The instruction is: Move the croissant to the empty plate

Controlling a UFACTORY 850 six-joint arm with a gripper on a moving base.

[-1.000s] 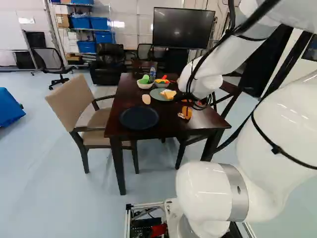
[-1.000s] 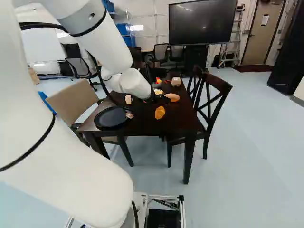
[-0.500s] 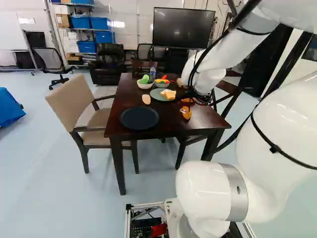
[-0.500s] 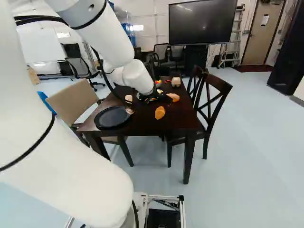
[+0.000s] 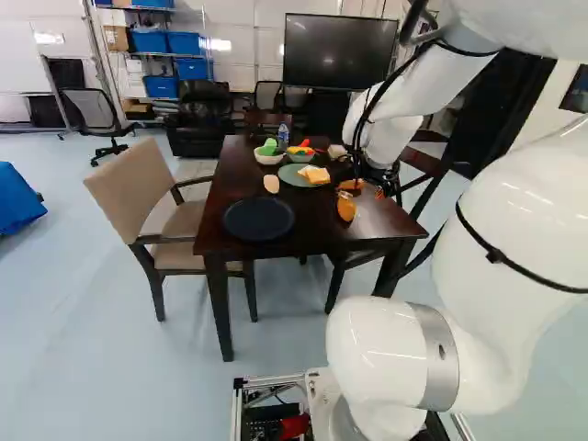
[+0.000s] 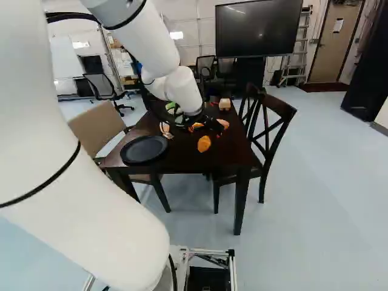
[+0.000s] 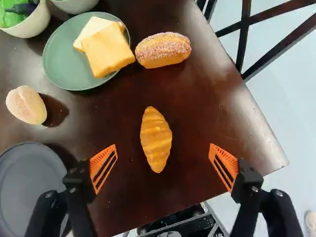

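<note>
A white robot arm (image 6: 97, 212) fills the left of the right base view, reaching over a dark wooden table (image 5: 312, 230). Near the table's front edge sits a bare dark plate (image 5: 258, 219), at the center of the left base view. The croissant (image 7: 156, 139) lies on the tabletop, right of that plate in both base views. Over it, the black gripper (image 6: 209, 128) has its fingers spread wide, gripping nothing; the croissant shows in the gap, just ahead of the fingertips, one finger between it and the dark plate.

Farther on are a pale roll (image 7: 26, 104), a sugared roll (image 7: 163, 49) and a green plate (image 7: 64, 59) bearing bread slices (image 7: 108, 52). Two bowls (image 5: 268, 160) of colorful items stand behind, partly hidden by the arm in the right base view. A beige chair (image 5: 133, 188) flanks the table's left, a cross-backed chair (image 6: 276, 136) its right; a large black screen (image 6: 257, 30) looms beyond.
</note>
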